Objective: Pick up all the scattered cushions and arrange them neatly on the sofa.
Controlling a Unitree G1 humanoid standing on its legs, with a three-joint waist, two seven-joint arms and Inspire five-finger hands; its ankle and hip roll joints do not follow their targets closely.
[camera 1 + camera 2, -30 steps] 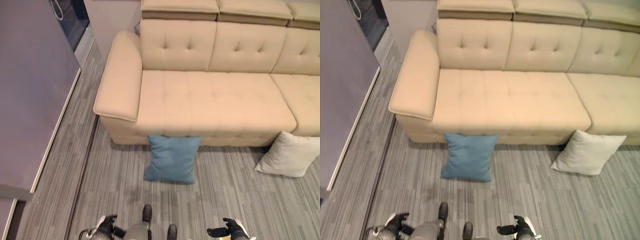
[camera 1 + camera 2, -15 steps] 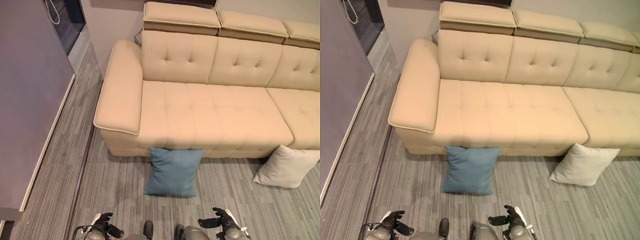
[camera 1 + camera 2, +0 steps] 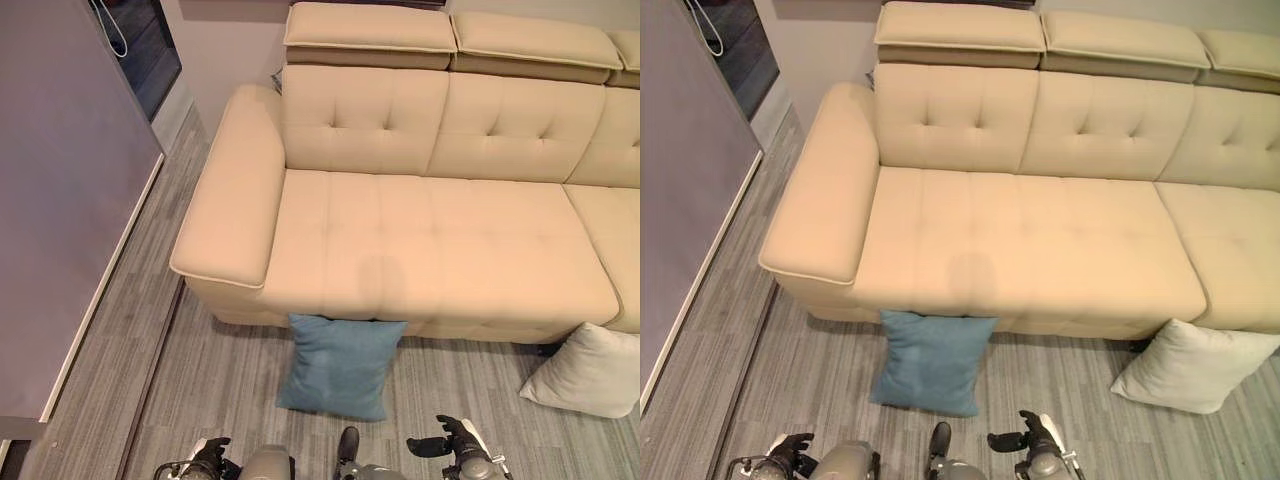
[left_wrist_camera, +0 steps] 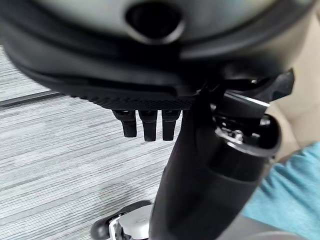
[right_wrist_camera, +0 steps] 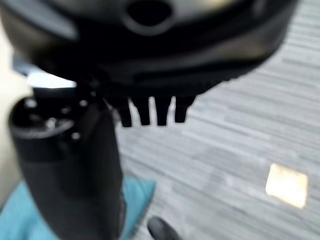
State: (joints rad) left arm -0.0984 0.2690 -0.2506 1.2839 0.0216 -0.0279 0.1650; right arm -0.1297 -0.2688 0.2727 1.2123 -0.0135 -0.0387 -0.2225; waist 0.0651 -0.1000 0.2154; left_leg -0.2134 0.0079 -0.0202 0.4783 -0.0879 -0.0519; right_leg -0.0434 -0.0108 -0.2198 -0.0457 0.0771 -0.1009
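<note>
While empty, left hand (image 3: 212,458) relaxed, right hand (image 3: 452,448) relaxed

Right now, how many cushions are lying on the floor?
2. A blue cushion leans against the sofa's front near its left end; a white cushion lies on the floor to the right. More may be hidden beyond the picture's right edge.

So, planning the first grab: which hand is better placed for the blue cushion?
Neither clearly: the blue cushion leans on the sofa front, about midway between the hands. Both hang open.
</note>
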